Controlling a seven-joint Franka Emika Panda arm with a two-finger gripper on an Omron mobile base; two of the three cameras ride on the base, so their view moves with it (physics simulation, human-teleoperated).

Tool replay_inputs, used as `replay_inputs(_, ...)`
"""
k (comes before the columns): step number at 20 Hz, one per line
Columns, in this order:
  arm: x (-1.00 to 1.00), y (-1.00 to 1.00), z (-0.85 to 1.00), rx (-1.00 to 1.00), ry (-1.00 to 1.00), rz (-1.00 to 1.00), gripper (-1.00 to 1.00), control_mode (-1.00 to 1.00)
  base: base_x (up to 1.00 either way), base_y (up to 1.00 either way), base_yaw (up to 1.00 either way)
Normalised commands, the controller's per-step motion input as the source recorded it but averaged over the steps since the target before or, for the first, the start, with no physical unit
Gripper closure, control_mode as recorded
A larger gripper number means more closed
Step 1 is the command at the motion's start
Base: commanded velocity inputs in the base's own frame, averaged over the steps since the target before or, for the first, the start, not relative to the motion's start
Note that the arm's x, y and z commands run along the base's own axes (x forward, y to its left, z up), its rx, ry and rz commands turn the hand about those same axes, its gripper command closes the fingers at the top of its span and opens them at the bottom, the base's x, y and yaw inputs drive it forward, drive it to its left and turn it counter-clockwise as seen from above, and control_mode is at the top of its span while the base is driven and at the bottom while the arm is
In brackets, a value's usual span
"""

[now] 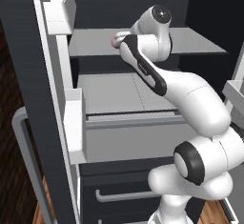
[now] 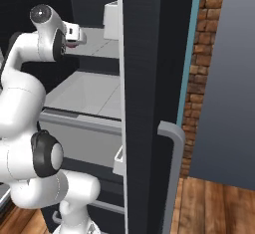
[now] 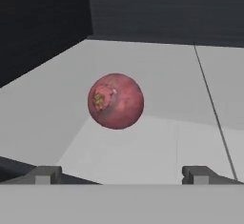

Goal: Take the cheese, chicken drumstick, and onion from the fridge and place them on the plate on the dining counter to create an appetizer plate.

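Hand view: one onion (image 3: 116,101)

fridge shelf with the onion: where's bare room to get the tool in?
Bare grey shelf all around the onion: right of it across the seam line, behind it to the dark back wall, and left to the dark side wall. Tightest on the left. The open tool faces the onion with bare shelf between.

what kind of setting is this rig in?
Looks like a home kitchen, rendered. The arm is reaching into an open fridge with grey shelves and white door bins; an onion sits on a shelf ahead of the open claw. Brick wall alongside.
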Motion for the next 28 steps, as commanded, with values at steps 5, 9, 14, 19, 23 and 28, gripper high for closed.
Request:
replay_inputs(5,0.16,0.14,0.00,0.01,0.00,0.00,-1.00,-1.00,0.00,0.00,0.00)
replay_inputs(9,0.26,0.19,0.00,0.00,0.00,0.00,-1.00,-1.00,0.00,0.00,0.00)
replay_inputs(14,0.31,0.20,0.00,0.00,0.00,0.00,-1.00,-1.00,0.00,0.00,0.00)
replay_inputs(19,0.31,0.09,0.00,0.00,0.00,0.00,-1.00,-1.00,0.00,0.00,0.00)
replay_inputs(23,0.29,0.00,0.00,0.00,0.00,-0.04,-1.00,-1.00,0.00,0.00,0.00)
replay_inputs(28,0.28,0.00,0.00,0.00,0.00,-0.07,-1.00,-1.00,0.00,0.00,0.00)
